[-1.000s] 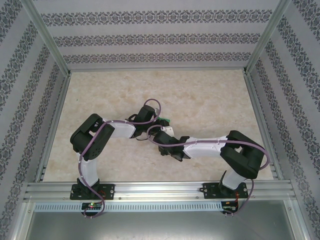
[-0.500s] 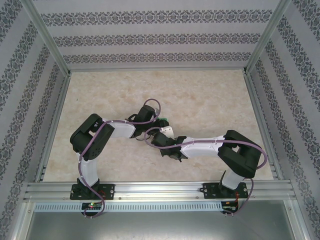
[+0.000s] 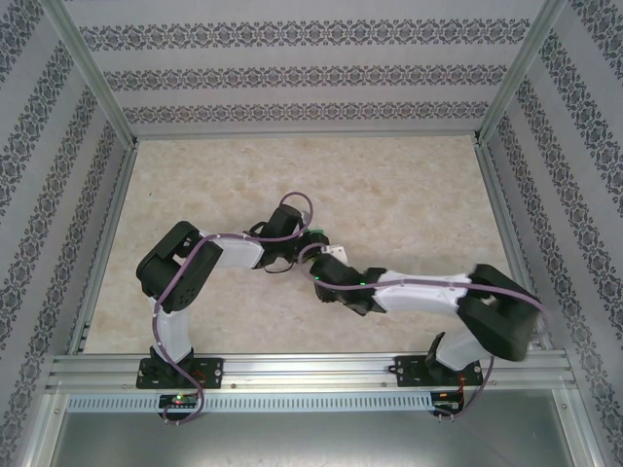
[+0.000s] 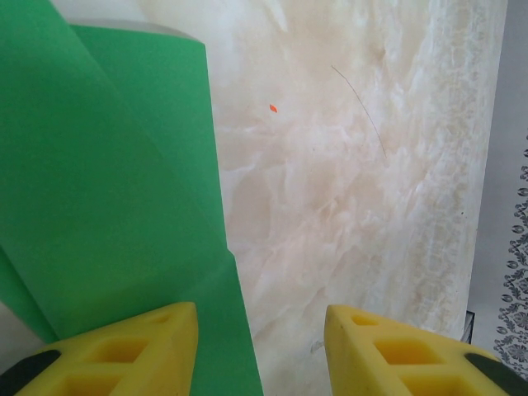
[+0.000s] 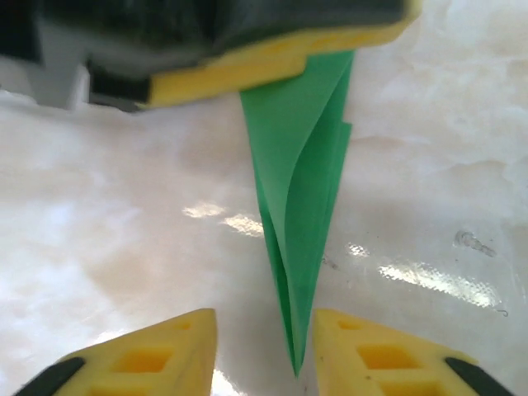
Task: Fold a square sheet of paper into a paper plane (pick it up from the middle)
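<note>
One paper plane [image 5: 303, 206] | on table [image 5: 124, 214] | tip between parted right gripper [image 5: 266, 330]

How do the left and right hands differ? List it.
The left hand has one finger over the wide part of the green paper; the right hand straddles its narrow tip. Bare table lies ahead of the left hand; the right hand faces the left hand. Both are open, yellow-fingered.

Left arm [image 3: 224, 255]: forearm points toward 2 o'clock.
Right arm [image 3: 419, 289]: forearm points toward 9 o'clock.
Left gripper [image 4: 260, 318]: jaws apart.
Right gripper [image 5: 264, 326]: jaws apart.
</note>
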Robot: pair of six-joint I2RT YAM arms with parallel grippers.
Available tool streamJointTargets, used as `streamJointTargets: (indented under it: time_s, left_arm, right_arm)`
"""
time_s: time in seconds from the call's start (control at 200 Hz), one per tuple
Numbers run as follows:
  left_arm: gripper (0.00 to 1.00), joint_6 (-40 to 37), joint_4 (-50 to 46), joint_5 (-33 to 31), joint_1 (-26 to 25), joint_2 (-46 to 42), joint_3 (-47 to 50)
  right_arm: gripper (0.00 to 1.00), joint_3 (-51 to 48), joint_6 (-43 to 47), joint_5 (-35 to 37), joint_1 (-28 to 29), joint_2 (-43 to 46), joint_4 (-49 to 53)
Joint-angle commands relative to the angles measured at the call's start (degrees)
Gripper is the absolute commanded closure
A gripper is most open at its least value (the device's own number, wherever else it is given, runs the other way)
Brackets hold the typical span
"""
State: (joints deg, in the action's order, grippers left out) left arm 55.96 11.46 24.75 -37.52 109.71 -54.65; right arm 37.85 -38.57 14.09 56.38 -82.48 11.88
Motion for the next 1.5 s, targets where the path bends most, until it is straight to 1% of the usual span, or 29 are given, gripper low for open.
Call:
streamJointTargets:
  time_s: [0.0,0.1,0.14,0.195,0.255,0.295,0.4,0.43,0.475,0.515,0.559,0.604,0.679,0.749,0.879,0.999,1.069,1.144,1.354,1.494]
  left_arm:
    - [0.54,0.17,-4.78,-1.49,0.07,0.50,-0.01]
    - [0.54,0.02,-4.95,-1.48,0.08,0.41,-0.10]
    - [0.54,-0.10,-5.03,-1.52,0.07,0.42,-0.14]
    - [0.54,-0.28,-5.14,-1.35,0.08,0.42,-0.20]
    - [0.54,-0.17,-5.22,-1.49,0.08,0.27,-0.10]
    - [0.54,-0.28,-5.21,-1.52,0.08,0.32,-0.12]
    - [0.54,-0.41,-5.57,-1.40,0.08,0.40,-0.28]
    - [0.54,-0.42,-5.60,-1.49,0.07,0.33,-0.31]
    - [0.54,-0.35,-5.48,-1.43,0.07,0.41,-0.29]
    - [0.54,-0.41,-5.55,-1.40,0.09,0.38,-0.45]
    - [0.54,-0.42,-5.66,-1.41,0.08,0.45,-0.54]
    - [0.54,-0.57,-5.96,-1.46,0.08,0.41,-0.63]
    - [0.54,-0.60,-6.10,-1.66,0.01,0.21,-0.34]
    - [0.54,-0.60,-5.88,-1.58,0.07,0.17,-0.23]
    - [0.54,-0.57,-5.99,-1.58,0.07,0.15,-0.41]
    - [0.55,-0.68,-6.25,-1.82,0.08,-0.03,-0.44]
    - [0.54,-0.73,-6.28,-1.65,0.08,-0.02,-0.46]
    - [0.55,-0.71,-6.41,-1.81,0.03,-0.12,-0.48]
    - [0.54,-0.95,-6.72,-1.89,0.01,-0.42,-0.28]
    - [0.55,-0.95,-6.63,-1.87,0.08,-0.29,-0.41]
  right_arm:
    - [0.63,-7.26,-6.62,-12.68,-5.42,7.20,-15.85]
    - [0.63,-13.01,-11.83,-19.23,-10.90,10.19,-25.38]
    - [0.66,-13.91,-14.14,-20.61,-12.89,10.08,-26.37]
    - [0.72,-15.00,-15.77,-24.14,-15.59,9.11,-28.39]
    - [0.75,-15.47,-17.26,-27.85,-17.93,7.24,-31.29]
    - [0.77,-15.14,-17.82,-29.44,-18.64,6.05,-31.91]
    - [0.79,-13.68,-17.96,-31.10,-18.92,2.71,-31.65]
    - [0.78,-13.46,-18.01,-31.39,-18.93,1.72,-31.94]
    - [0.74,-12.88,-18.16,-32.15,-18.90,0.32,-32.02]
    - [0.73,-11.88,-17.51,-33.08,-18.93,-1.00,-31.41]
    - [0.73,-11.25,-17.00,-32.54,-18.46,-1.77,-30.79]
    - [0.71,-11.13,-16.97,-31.56,-18.19,-2.39,-30.78]
    - [0.70,-10.22,-16.08,-32.36,-18.56,-3.89,-29.93]
    - [0.69,-10.09,-16.16,-30.96,-18.63,-4.76,-29.59]
    - [0.73,-8.52,-16.09,-33.04,-18.93,-7.97,-29.91]
    - [0.73,-9.08,-17.16,-33.41,-19.28,-9.09,-30.82]
    - [0.72,-10.31,-17.88,-32.56,-19.45,-8.10,-31.91]
    - [0.70,-10.34,-17.52,-33.86,-19.60,-6.98,-31.78]
    - [0.69,-8.11,-14.37,-31.25,-19.72,-1.39,-23.99]
    - [0.69,-7.80,-13.49,-31.34,-19.87,-1.33,-22.58]
